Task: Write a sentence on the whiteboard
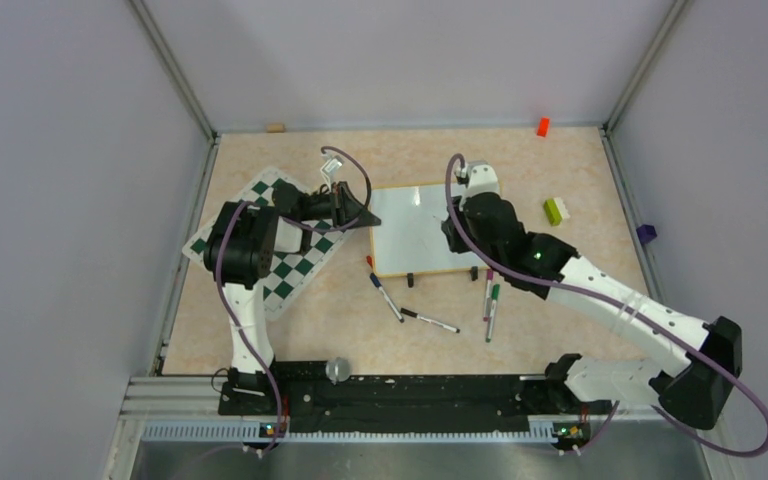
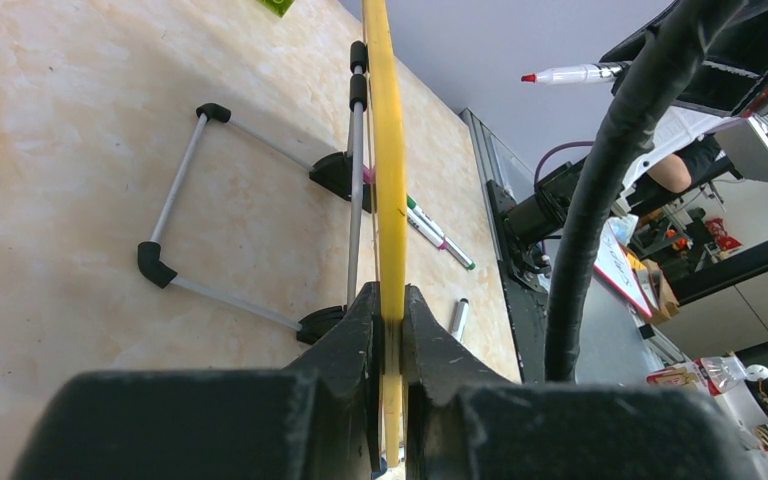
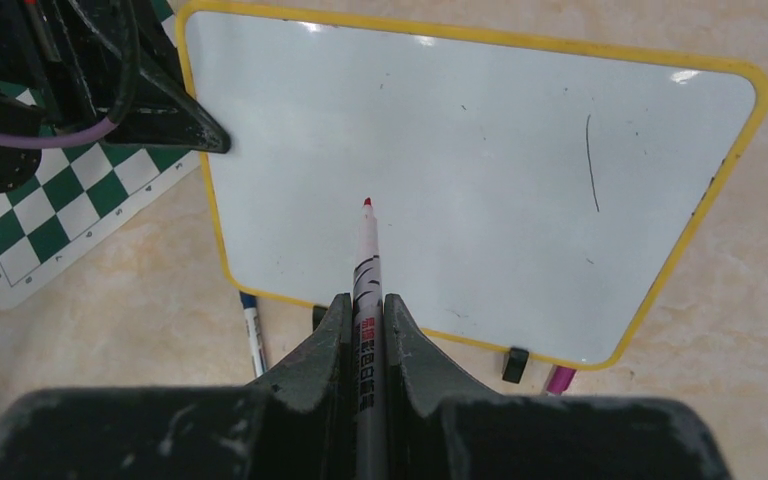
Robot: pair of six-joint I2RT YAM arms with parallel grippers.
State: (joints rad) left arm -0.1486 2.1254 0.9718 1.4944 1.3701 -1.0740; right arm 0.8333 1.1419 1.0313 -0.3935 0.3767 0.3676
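The small glossy white rectangular whiteboard with a thin yellow frame (image 3: 480, 180) sits in the middle of the pale marbled desk (image 1: 560, 290). It has no red writing, only a thin dark stroke toward 3 o'clock. The left gripper (image 2: 390, 295) is clamped on the frame's 9 o'clock edge, beside the green-and-white chessboard mat (image 3: 50, 210). The right gripper (image 3: 365, 305) pinches a red-tipped white marker (image 3: 367, 260), its tip poised over the board's middle. My worry is that a hard press could pivot the board in that single clamp. The marker could also slide back between the fingers and leave smeared or faint letters.
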